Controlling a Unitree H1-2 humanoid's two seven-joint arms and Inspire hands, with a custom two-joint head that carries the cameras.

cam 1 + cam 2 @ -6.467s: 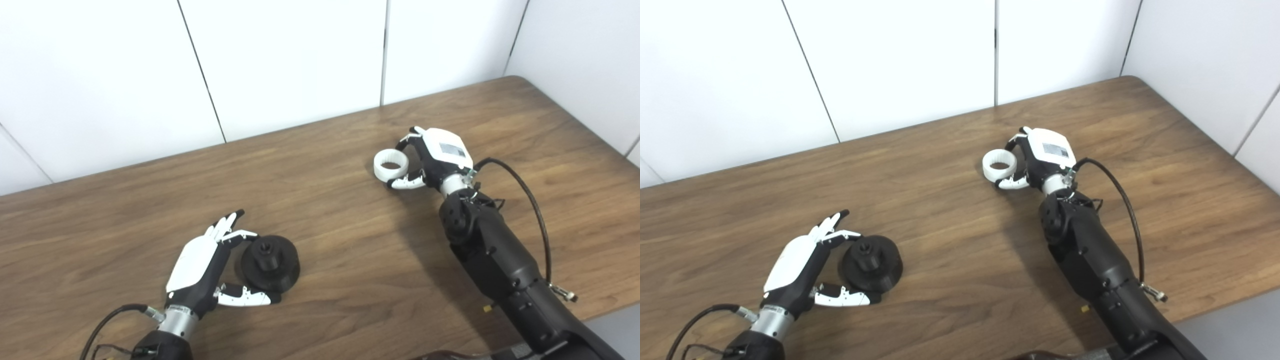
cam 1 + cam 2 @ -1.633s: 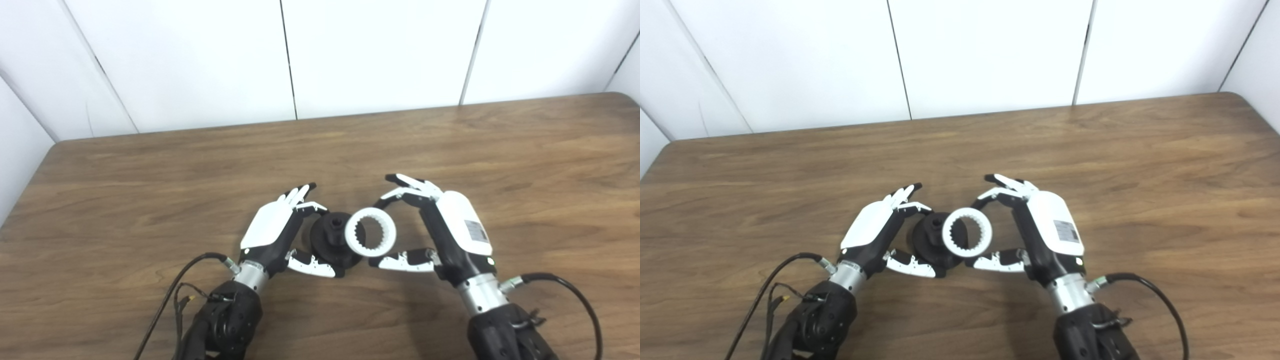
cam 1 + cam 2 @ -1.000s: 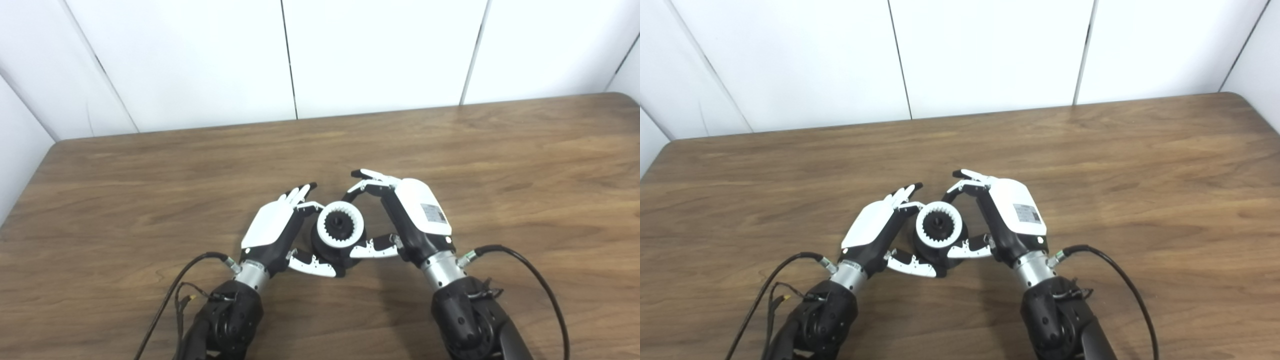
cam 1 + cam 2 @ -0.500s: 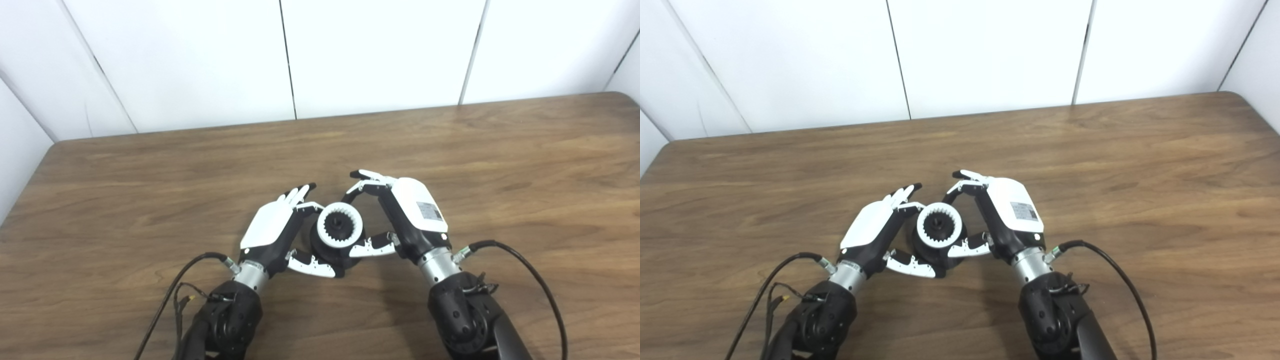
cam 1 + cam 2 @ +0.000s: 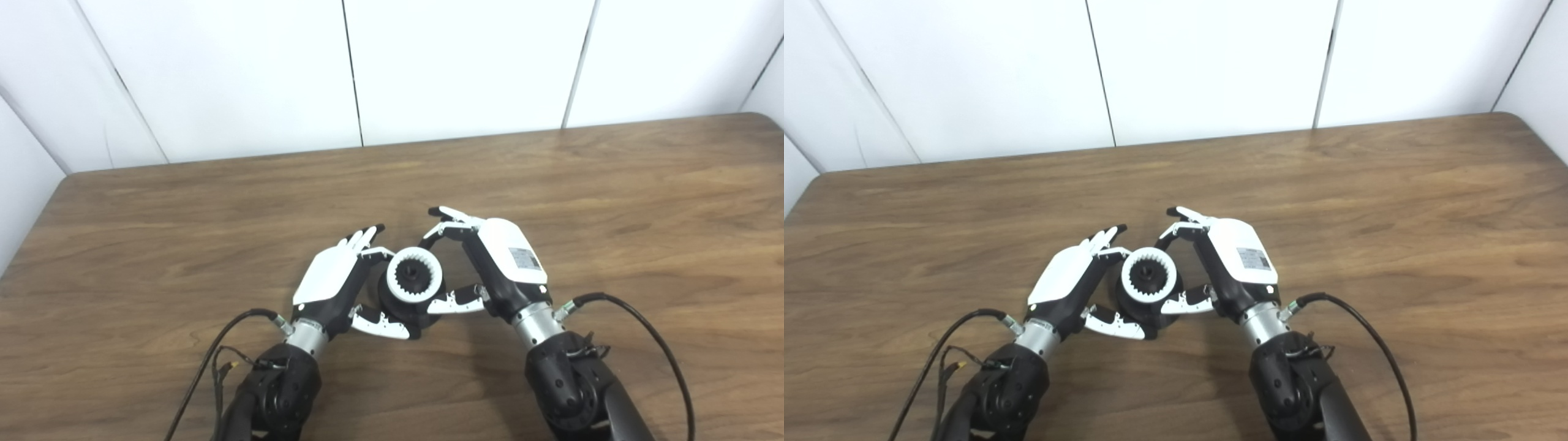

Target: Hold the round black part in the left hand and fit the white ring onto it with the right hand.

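Observation:
The round black part (image 5: 401, 305) stands at the table's centre, held by my left hand (image 5: 334, 282) with a finger on its far side and the thumb at its near edge. The white toothed ring (image 5: 414, 282) sits over the black part's central hub, whose top shows through the ring's hole. My right hand (image 5: 499, 269) comes in from the right and is shut on the ring, finger behind it and thumb at its near right edge. In the right eye view the ring (image 5: 1149, 282) lies between the left hand (image 5: 1069, 282) and the right hand (image 5: 1234, 263).
The wooden table (image 5: 612, 202) stretches out on all sides, with white wall panels behind its far edge. Black cables trail from both wrists near the front: one on the left (image 5: 211, 355), one on the right (image 5: 655, 343).
Since 1.6 s ago my right hand carried the white ring leftward from beside the black part onto its hub. Over the last half second almost nothing has moved. The left hand stayed put.

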